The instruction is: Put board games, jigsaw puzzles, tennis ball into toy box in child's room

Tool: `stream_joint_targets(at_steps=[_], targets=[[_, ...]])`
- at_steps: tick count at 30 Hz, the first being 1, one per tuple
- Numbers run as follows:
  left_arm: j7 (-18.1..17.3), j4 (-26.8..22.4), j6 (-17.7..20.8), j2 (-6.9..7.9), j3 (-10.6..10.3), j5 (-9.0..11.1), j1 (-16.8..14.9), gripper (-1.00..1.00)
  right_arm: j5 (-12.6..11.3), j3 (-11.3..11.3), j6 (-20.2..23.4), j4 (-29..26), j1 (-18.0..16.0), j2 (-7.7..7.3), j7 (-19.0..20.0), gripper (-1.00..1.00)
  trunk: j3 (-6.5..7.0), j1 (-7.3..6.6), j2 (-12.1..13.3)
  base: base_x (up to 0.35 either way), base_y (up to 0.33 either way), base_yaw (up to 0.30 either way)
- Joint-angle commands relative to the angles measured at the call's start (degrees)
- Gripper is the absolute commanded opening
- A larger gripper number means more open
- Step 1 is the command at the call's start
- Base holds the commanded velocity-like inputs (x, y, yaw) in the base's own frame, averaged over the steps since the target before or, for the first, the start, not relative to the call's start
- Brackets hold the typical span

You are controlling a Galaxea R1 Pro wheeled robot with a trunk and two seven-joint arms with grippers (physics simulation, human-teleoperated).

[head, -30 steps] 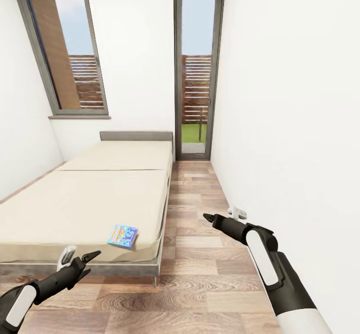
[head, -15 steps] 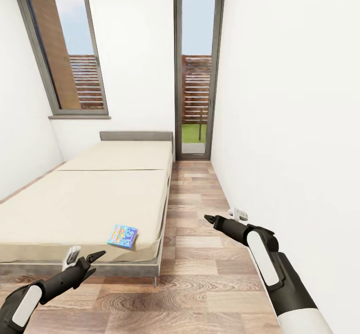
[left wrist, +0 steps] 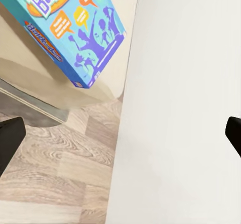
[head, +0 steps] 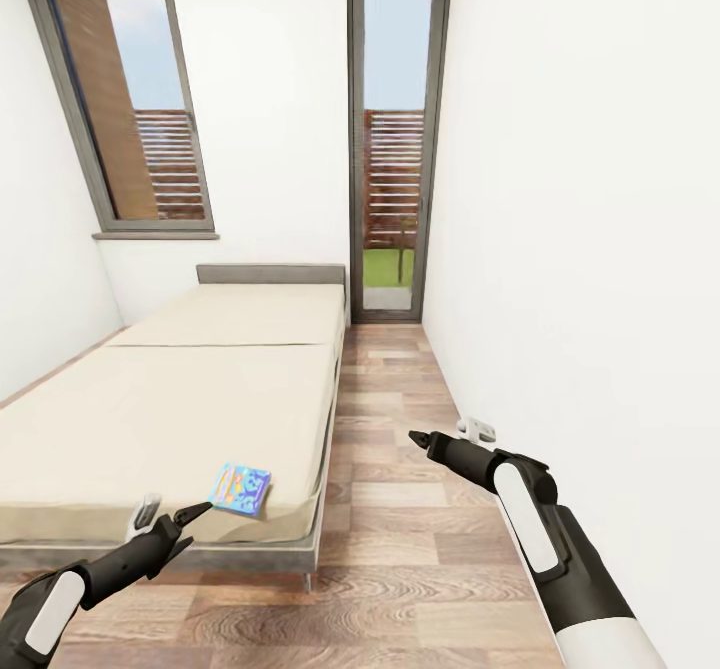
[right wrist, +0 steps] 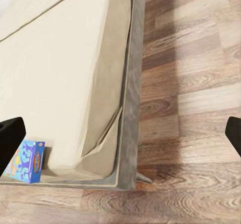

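Note:
A small blue board game lies flat on the beige bed near its front right corner. It shows large in the left wrist view as the blue board game, and small as the blue board game in the right wrist view. My left gripper hangs open just in front of and below that corner, a short way from the box, holding nothing. Over the floor beside the bed, my right gripper is open and empty. In both wrist views the fingers stand far apart.
A strip of wood-plank floor runs between the bed's grey frame and the white wall close on my right. A tall glass door ends the strip; a window sits up and to the left of the headboard.
The whole view has shifted slightly, so the camera moved. My left gripper has reached a little forward and right, ending closer to the blue box. The right arm has barely moved.

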Motion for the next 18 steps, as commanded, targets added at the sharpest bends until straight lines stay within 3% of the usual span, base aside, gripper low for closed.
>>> stream_joint_targets(at_steps=[1, 18], targets=[[-0.11, 0.01, 0.34, -0.01, 0.12, 0.1, -0.04, 1.0, -0.4, 0.0, 0.2, -0.05, -0.03, 0.01, -0.33, 1.0, -0.06, 0.0, -0.03, 0.056, 0.0, 0.0], [-0.43, 0.01, 0.36, 0.08, 0.13, 0.1, -0.04, 1.0, -0.4, 0.01, 0.2, -0.05, -0.03, 0.02, -0.33, 1.0, -0.06, 0.0, -0.03, 0.17, 0.0, 0.0]])
